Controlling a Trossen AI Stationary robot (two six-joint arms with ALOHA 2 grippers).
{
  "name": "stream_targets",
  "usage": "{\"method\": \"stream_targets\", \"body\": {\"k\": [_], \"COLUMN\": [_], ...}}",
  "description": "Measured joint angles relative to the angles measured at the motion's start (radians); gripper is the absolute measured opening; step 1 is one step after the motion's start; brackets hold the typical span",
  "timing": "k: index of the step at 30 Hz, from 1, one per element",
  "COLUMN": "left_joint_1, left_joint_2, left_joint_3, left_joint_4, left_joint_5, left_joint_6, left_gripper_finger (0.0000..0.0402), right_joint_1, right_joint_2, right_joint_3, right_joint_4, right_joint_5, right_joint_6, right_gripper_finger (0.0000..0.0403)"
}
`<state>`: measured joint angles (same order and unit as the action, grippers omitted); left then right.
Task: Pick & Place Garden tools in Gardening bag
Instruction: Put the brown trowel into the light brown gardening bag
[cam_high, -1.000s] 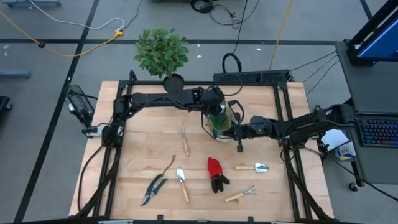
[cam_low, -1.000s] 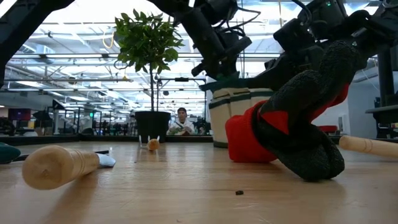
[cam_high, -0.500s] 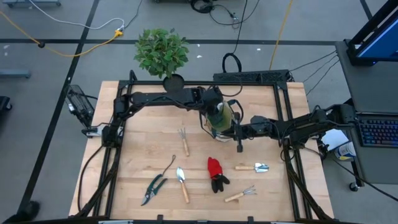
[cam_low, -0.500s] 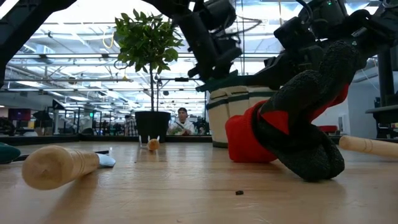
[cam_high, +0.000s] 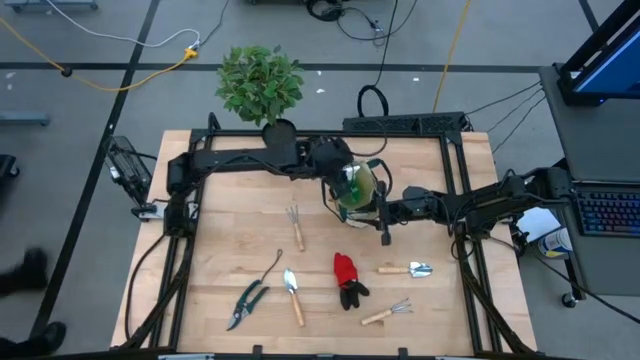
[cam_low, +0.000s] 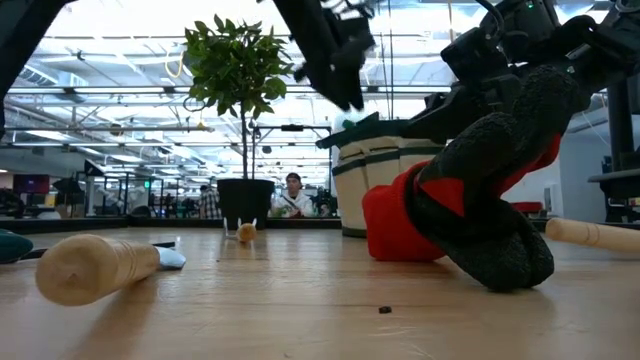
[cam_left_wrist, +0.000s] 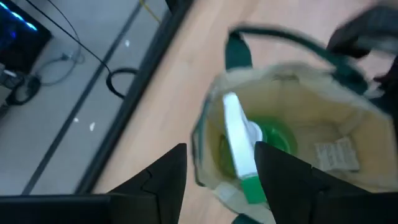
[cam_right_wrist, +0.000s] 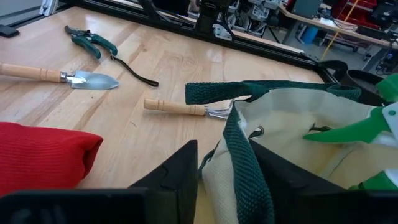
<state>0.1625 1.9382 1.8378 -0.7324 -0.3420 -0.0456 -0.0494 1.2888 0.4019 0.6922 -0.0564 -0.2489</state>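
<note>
Left hand (cam_high: 352, 178) is hovering directly over the mouth of the gardening bag (cam_high: 356, 192), its fingers standing apart with nothing between them. Straight below it, inside the bag, a white and green spray bottle (cam_left_wrist: 239, 148) is lying against the canvas, beside a green round item (cam_left_wrist: 272, 137). This reads as the end of one placing step, the bottle being let go into the bag.

Right hand (cam_high: 382, 210) is sitting at the bag's rim on the side away from the left arm. Its fingers are straddling the dark green loop handle (cam_right_wrist: 239, 155), parted enough that the strap looks loose rather than pinched.

Farther out on the table (cam_high: 230, 250), well apart from both hands, other tools are waiting: a small fork (cam_high: 295, 217), pruning shears (cam_high: 245, 303), a trowel (cam_high: 292, 292), red-black gloves (cam_high: 347, 279), a shovel (cam_high: 408, 269) and a rake (cam_high: 387, 313). The next move probably calls for one hand clearing the bag and reaching to the fork, the nearest tool.
</note>
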Motion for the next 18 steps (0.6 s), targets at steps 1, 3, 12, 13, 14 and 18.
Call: {"method": "stream_targets", "body": {"k": [1,3,12,13,14,18], "left_joint_1": [0.000,-0.006,-0.060,-0.067,-0.074,-0.108], "left_joint_2": [-0.021,-0.069,-0.254,-0.272,-0.287,-0.337], "left_joint_3": [0.000,0.000,0.000,0.001,0.000,0.000], "left_joint_4": [-0.009,-0.049,-0.335,-0.367,-0.404,-0.493], "left_joint_5": [0.000,0.000,0.000,0.000,0.001,0.001], "left_joint_6": [0.001,0.008,-0.012,-0.023,-0.040,-0.104], "left_gripper_finger": [0.0195,0.0195,0.0195,0.0195,0.0195,0.0195], "right_joint_1": [0.000,0.000,0.001,0.001,0.001,0.020], "right_joint_2": [0.000,0.000,-0.068,-0.082,-0.095,-0.144], "right_joint_3": [0.000,0.000,0.000,0.000,0.000,-0.001], "right_joint_4": [0.000,0.007,0.036,0.036,0.036,0.042], "right_joint_5": [0.000,0.000,0.002,0.002,0.001,0.001], "right_joint_6": [0.000,0.001,-0.025,-0.025,-0.025,0.004], "right_gripper_finger": [0.0127,0.0131,0.0153,0.0155,0.0158,0.0170]}}
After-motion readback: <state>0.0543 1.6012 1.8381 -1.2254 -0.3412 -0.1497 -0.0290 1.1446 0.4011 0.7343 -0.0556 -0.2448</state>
